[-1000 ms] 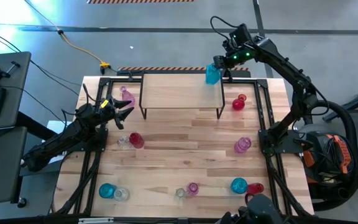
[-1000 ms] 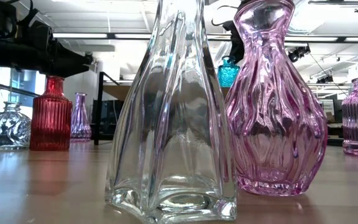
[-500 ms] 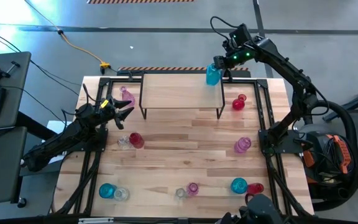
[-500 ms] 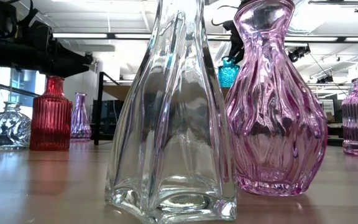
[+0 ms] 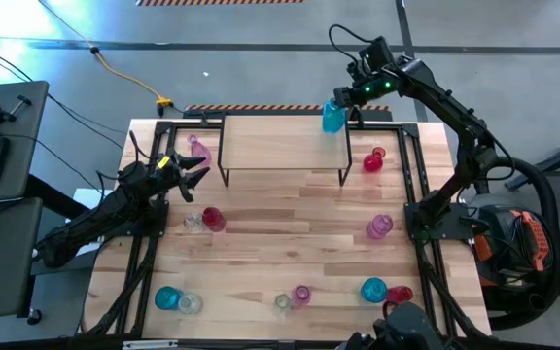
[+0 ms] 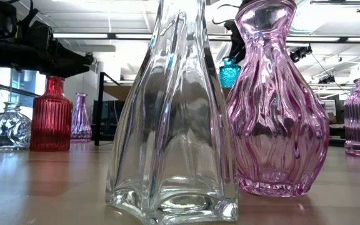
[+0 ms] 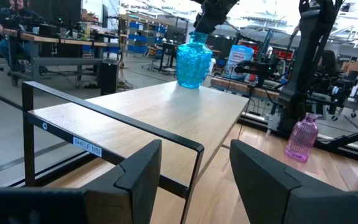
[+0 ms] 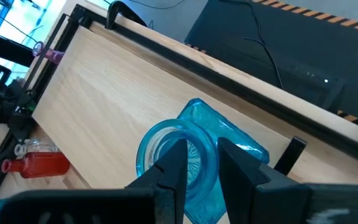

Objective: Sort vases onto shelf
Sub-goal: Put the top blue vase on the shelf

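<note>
A teal blue vase (image 5: 332, 117) stands upright by its base on the far right corner of the shelf (image 5: 280, 141). My right gripper (image 8: 202, 163) slants down over its mouth (image 8: 166, 149) with a small gap between its fingers. One finger is inside the mouth and the other outside the rim. The vase also shows in the left wrist view (image 7: 193, 59) and, far off, in the low view (image 6: 229, 74). My left gripper (image 7: 194, 180) waits open and level at the table's left side, pointing at the shelf. Several other vases stand on the table. My right gripper has the vase's rim wall (image 8: 209, 149) between its two fingers. They come from above and from the far right. Whether either finger touches the glass, I cannot tell. The vase stands upright on the shelf.
On the table stand a red vase (image 5: 373, 160) and a pink one (image 5: 380, 227) at the right. A pink one (image 5: 198, 149), a red one (image 5: 212, 219) and a clear one (image 5: 192, 222) stand at the left. Several more line the near edge, among them a teal one (image 5: 167, 297).
</note>
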You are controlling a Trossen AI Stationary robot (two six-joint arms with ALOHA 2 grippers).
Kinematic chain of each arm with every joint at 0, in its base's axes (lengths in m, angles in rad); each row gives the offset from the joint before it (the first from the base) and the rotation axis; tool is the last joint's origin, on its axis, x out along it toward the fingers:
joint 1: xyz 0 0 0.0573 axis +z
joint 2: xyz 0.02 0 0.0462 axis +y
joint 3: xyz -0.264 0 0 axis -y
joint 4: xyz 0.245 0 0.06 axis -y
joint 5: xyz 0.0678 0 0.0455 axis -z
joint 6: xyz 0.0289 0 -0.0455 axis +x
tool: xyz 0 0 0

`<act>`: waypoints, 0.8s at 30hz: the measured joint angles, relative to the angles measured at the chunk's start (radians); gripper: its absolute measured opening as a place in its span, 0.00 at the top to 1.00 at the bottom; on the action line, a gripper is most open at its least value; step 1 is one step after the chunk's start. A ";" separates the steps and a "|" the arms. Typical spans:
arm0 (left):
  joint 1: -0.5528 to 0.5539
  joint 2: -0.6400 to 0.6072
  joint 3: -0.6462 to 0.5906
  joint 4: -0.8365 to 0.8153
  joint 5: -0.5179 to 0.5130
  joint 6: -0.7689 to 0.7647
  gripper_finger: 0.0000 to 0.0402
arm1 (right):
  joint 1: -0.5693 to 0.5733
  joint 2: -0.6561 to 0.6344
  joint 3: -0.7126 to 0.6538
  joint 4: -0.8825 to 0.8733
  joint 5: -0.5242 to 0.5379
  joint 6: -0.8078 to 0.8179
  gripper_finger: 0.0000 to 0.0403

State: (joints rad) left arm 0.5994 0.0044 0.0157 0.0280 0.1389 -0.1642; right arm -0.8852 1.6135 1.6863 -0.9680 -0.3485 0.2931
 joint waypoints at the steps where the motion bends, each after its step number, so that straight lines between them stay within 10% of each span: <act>1: 0.000 0.000 0.000 0.000 0.000 0.000 0.54 | 0.000 0.000 0.000 0.005 0.000 -0.007 0.83; 24: 0.000 0.000 0.000 0.000 0.000 0.000 0.54 | 0.000 -0.001 0.000 0.012 -0.005 -0.014 0.83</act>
State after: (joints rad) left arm 0.5995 0.0044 0.0155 0.0280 0.1390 -0.1642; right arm -0.8852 1.6127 1.6863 -0.9564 -0.3534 0.2787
